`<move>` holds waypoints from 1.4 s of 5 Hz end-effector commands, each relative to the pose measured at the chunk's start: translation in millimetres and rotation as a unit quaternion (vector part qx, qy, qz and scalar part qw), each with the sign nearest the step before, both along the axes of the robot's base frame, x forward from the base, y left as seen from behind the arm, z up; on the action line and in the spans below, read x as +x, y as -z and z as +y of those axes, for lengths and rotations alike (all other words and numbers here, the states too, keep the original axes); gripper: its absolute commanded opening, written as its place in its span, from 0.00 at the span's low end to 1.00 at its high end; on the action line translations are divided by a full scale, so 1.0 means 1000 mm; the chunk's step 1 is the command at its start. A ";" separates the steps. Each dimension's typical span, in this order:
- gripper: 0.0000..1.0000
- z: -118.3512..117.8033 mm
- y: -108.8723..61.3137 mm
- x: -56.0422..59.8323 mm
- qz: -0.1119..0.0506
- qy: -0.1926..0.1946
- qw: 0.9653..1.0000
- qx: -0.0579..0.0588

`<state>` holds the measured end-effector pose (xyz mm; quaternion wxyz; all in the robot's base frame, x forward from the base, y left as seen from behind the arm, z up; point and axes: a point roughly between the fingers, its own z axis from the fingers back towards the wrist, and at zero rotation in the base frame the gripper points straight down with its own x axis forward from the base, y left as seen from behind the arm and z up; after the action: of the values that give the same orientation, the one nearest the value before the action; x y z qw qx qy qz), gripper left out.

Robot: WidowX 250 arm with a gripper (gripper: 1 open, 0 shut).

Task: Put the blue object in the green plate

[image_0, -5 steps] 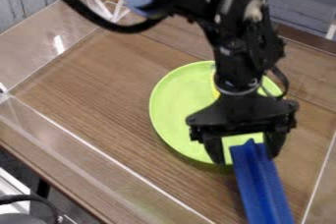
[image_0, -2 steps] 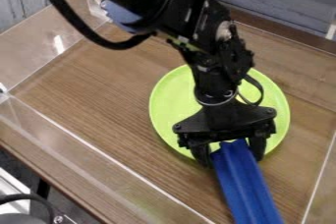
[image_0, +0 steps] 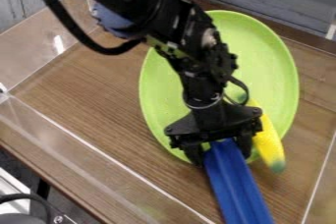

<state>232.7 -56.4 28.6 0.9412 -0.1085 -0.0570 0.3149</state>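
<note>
The blue object (image_0: 237, 187) was held up off the wood-grain table (image_0: 92, 95), its far end at the near rim of the green plate (image_0: 269, 56) and between the gripper (image_0: 215, 140) fingers, which straddled it. Clear walls (image_0: 46, 140) fenced the table. Since earlier, a yellow banana (image_0: 269, 153) had appeared and the plate looked tilted up.

The arm (image_0: 157, 22) is glossy black throughout — chunky rounded segments, with a light blue patch showing near its upper part. Thin black cables loop loosely beside it. Its gripper (image_0: 217, 141) is black too — a wide bracket-shaped head carrying short, blunt fingers.
</note>
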 end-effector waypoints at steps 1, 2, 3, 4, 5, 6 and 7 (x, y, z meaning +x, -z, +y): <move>0.00 0.009 -0.003 -0.003 -0.006 0.015 1.000 0.005; 0.00 0.011 -0.003 0.001 -0.008 -0.012 1.000 0.007; 0.00 0.014 -0.004 0.004 -0.009 -0.039 0.999 0.010; 0.00 0.009 0.002 0.012 -0.012 -0.039 0.999 0.013; 0.00 0.004 0.009 0.020 -0.014 -0.040 0.999 0.015; 0.00 0.011 0.009 0.021 -0.016 -0.048 0.999 0.018; 0.00 0.018 0.008 0.021 -0.018 -0.053 0.998 0.022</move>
<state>256.6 -46.1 24.4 0.9248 -0.0988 -0.0904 0.3560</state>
